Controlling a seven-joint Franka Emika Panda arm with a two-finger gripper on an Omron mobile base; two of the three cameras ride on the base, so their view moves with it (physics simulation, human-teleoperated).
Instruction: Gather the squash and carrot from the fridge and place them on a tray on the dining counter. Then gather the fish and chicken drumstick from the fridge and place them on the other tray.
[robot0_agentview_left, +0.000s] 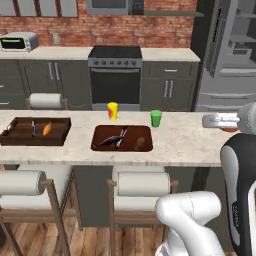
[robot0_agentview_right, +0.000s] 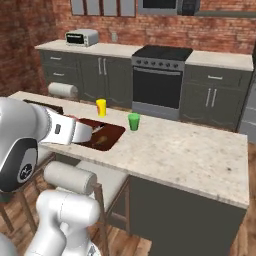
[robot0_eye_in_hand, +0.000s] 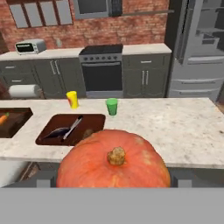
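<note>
- Fingers of the gripper (robot0_eye_in_hand: 112, 180) stand spread wide at either flank of the squash (robot0_eye_in_hand: 114, 162), which fills the gap between them. I judge it gripped, since it hangs clear of the counter (robot0_eye_in_hand: 175, 127).
- Squash stem points up, just beyond the tips; the rind is smooth and round, so the hold rests on little more than two contact patches.
- Ahead of the fingers and a little to the left lies the tray (robot0_eye_in_hand: 48, 140) with the fish (robot0_eye_in_hand: 65, 130). Farther left is the other tray (robot0_eye_in_hand: 19, 118), holding the carrot (robot0_eye_in_hand: 3, 118).
- Beyond the near tray stand a yellow cup (robot0_eye_in_hand: 72, 99) and a green cup (robot0_eye_in_hand: 112, 106).
- Risk: the squash belongs with the carrot, and a release straight ahead would land it on the fish tray.
- Risk: a quick sideways swing could roll the squash out of the wide grip. A low pass could knock a tray wall or a cup.
- Arm (robot0_agentview_right: 60, 131) reaches level over the counter's near edge, the hand held horizontal and looking across the kitchen.
</note>
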